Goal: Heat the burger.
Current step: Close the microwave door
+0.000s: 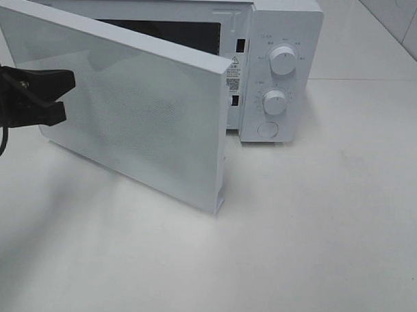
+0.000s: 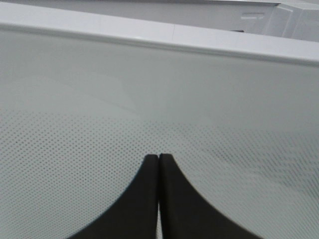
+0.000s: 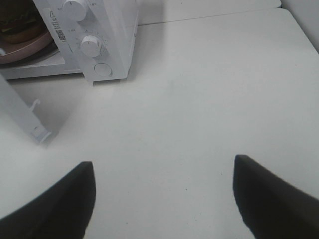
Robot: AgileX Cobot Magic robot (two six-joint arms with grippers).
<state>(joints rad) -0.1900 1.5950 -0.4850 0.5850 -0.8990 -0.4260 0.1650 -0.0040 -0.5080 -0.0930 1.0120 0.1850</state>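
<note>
Inside the microwave [image 1: 284,35], the burger [image 3: 20,25] sits on its pink plate [image 3: 27,52], so the clenched left gripper [image 2: 158,159] should press flat against the half-open door [image 1: 141,119] and swing it steadily shut, while the right gripper [image 3: 164,199] hangs spread and empty.

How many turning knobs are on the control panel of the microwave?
2. The upper knob is highest; the lower knob is directly under it. The round push button below both is not a knob. None seems hidden.
</note>
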